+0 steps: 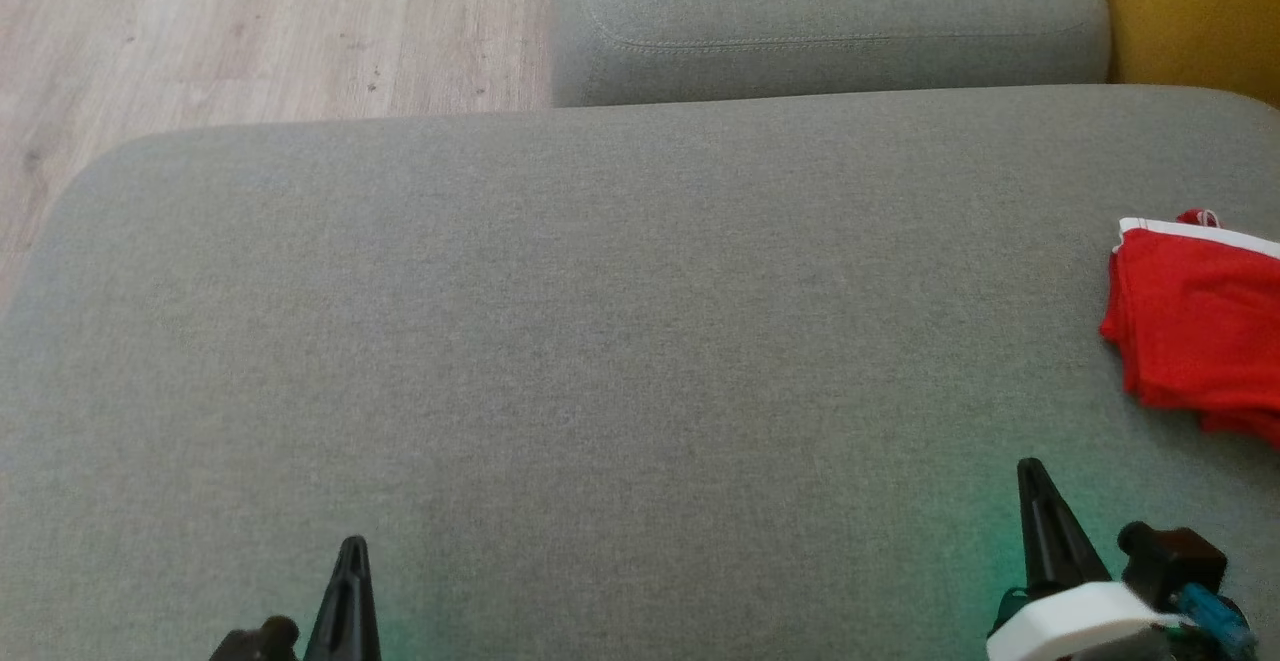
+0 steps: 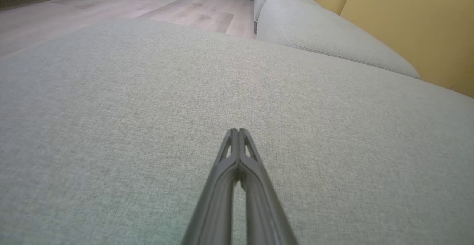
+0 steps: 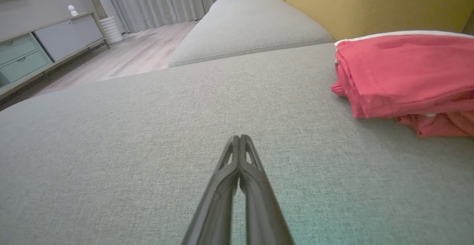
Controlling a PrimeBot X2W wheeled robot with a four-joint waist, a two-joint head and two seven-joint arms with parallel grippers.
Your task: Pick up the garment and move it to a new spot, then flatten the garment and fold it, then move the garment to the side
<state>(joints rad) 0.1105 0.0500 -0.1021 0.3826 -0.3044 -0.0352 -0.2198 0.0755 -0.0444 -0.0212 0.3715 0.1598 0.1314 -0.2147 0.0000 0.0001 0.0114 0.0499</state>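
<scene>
**Lying folded at the right edge of a grey sofa seat, the red garment sits apart from both claws**

A wide seat cushion (image 1: 600,321) in grey woven fabric spreads across the head view, its far corners rounded. Behind it lies a second grey cushion (image 1: 830,21) with a stitched seam along its front edge. Mustard-yellow upholstery (image 1: 1190,11) rises at the far right. Pale wood-plank flooring (image 1: 250,31) shows beyond the cushion on the left.

The right wrist view looks further into the room. Grey curtains (image 3: 155,0) hang to the floor, and a white ribbed cylinder (image 3: 111,30) stands at their foot. A low sideboard (image 3: 44,41) with pale green and grey fronts stands beside the cylinder, with a small white object (image 3: 73,10) on top.

The red garment (image 1: 1195,331) lies folded in layers on the seat cushion, against the right border of the head view. A white band runs along its far edge.

The left gripper (image 1: 352,546) points up the cushion from the lower left, its two dark fingers pressed together on nothing. The right gripper (image 1: 1030,466) is likewise pressed together and empty, near the garment but apart from it. A faint green glow tints the fabric beside each claw.
</scene>
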